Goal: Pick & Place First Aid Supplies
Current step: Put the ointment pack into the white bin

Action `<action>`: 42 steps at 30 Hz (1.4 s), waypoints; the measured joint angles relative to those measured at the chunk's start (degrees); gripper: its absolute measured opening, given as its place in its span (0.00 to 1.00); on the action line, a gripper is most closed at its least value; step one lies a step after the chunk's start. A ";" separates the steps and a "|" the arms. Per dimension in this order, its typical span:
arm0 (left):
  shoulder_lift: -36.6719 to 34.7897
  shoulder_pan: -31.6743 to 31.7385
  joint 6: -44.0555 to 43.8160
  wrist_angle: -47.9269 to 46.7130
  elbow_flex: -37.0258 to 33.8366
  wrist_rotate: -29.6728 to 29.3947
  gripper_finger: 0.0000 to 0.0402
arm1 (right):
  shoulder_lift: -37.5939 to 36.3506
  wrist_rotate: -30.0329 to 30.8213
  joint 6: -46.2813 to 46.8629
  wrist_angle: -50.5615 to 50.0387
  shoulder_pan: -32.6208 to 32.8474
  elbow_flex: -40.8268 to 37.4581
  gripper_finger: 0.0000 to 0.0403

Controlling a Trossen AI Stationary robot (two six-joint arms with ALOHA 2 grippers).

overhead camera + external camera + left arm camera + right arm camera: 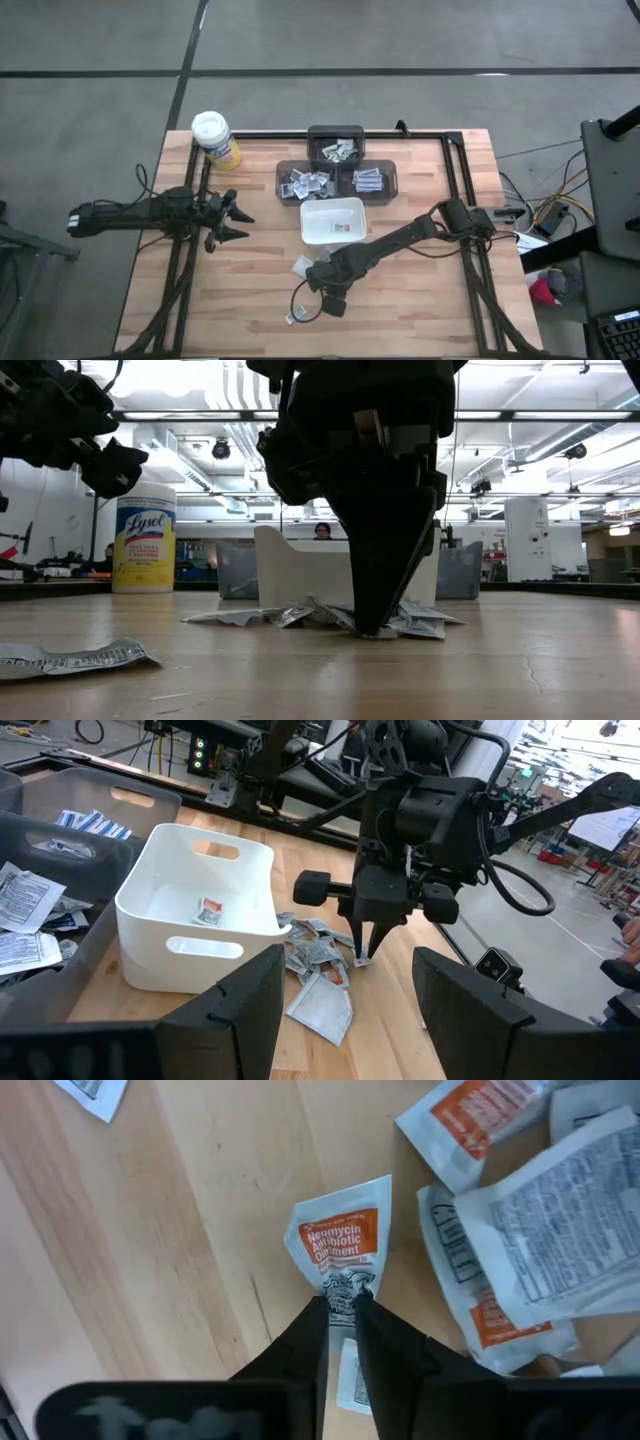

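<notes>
The right claw (340, 1312) is pinched on the edge of an orange-printed ointment packet (338, 1245) lying on the tabletop (180, 1230) just beside the white dish (333, 220), so this thin grip could slip when lifting.

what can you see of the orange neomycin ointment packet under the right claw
The small flat white foil-like packet with an orange label reading Neomycin Antibiotic Ointment lies flat on the light wooden table, at the edge of a loose pile of similar packets. Black print sits below the orange label. The right claw points down on its end, fingers nearly together and pinching that edge.
</notes>
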 joint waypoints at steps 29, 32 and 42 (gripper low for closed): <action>0.00 0.00 -0.02 0.01 0.00 -0.02 0.54 | 0.13 -19.60 -20.26 0.60 -3.40 22.30 0.02; 0.00 0.00 -0.19 0.01 0.00 0.00 0.54 | 0.11 -16.48 -21.52 0.43 -5.05 24.98 0.02; 0.00 0.01 -1.71 0.01 0.00 -0.02 0.54 | -0.07 3.17 -29.98 -12.57 -8.58 34.51 0.02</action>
